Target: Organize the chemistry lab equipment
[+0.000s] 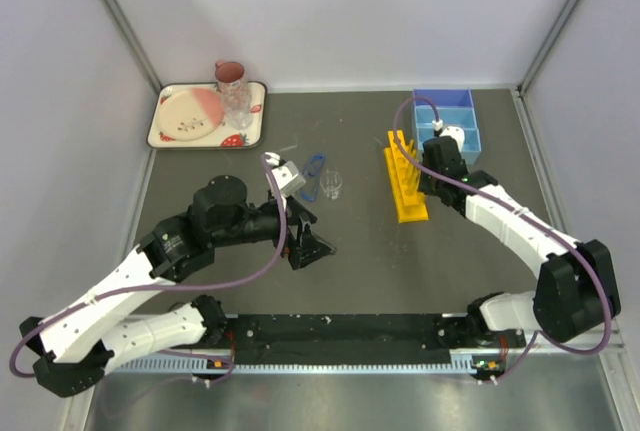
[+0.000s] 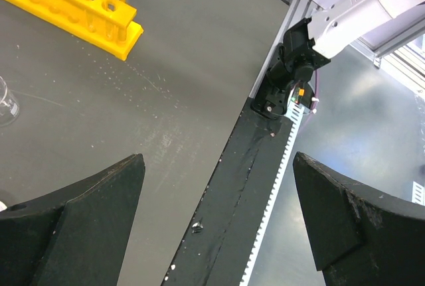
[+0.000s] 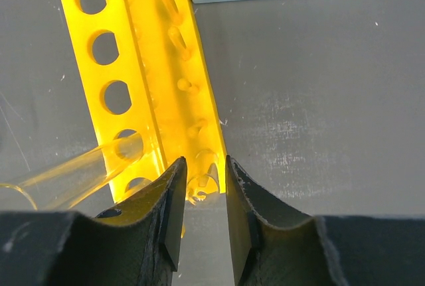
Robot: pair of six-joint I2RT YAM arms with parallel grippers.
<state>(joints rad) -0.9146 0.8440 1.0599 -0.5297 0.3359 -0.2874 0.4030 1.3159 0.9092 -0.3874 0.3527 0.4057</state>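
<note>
The yellow holed tube rack [image 1: 405, 183] stands right of centre, in front of the blue divided tray [image 1: 445, 111]. My right gripper [image 3: 204, 160] hangs over the rack's [image 3: 159, 67] near end, jaws a narrow gap apart. A clear glass rod's top [image 3: 202, 190] sits between them in a hole, with a sliver of space at the right finger. Another glass rod [image 3: 73, 178] leans through a hole on the left. The goggles [image 1: 313, 173] and beaker [image 1: 332, 184] sit mid-table. My left gripper [image 1: 312, 246] is wide open and empty.
A strawberry-patterned tray [image 1: 250, 123] at the back left carries a plate, a pink mug [image 1: 230, 74] and a clear tumbler [image 1: 238, 106]. The black rail [image 2: 232, 186] along the table's near edge passes in front of my left gripper [image 2: 219, 160]. The beaker [image 2: 5, 103] stands beyond it.
</note>
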